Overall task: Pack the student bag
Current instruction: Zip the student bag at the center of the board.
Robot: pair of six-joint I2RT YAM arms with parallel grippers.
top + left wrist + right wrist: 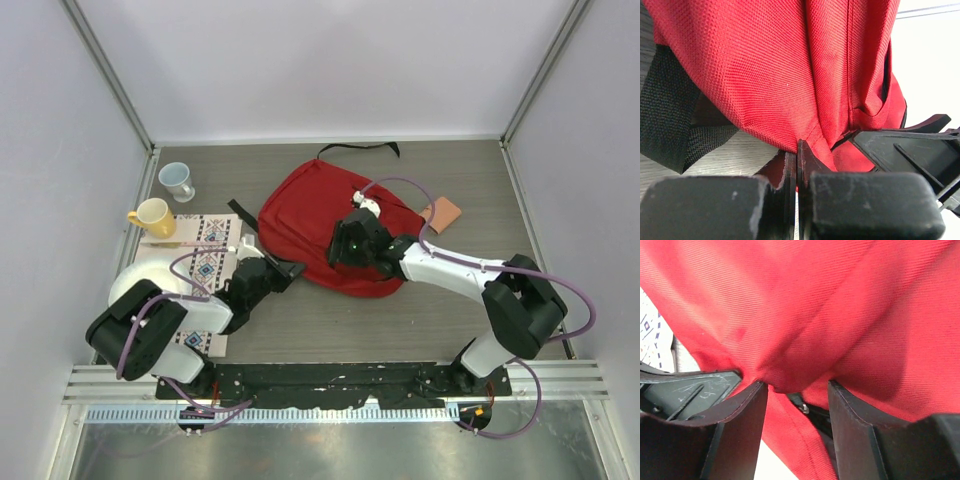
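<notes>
**Stage: gripping the bag fabric; nothing packed yet.**
The red bag (310,210) lies flat at mid-table. The left gripper (797,162) is clamped on fabric at the bag's near-left edge. The right gripper (797,387) is over the bag's middle, with its jaws apart around a raised fold and no firm pinch evident. No opening into the bag is visible. A patterned mat lies left of the bag and a pink pad (441,212) lies just beside its right edge, both outside it. Judged remaining: open the bag, load the items, close it.
</notes>
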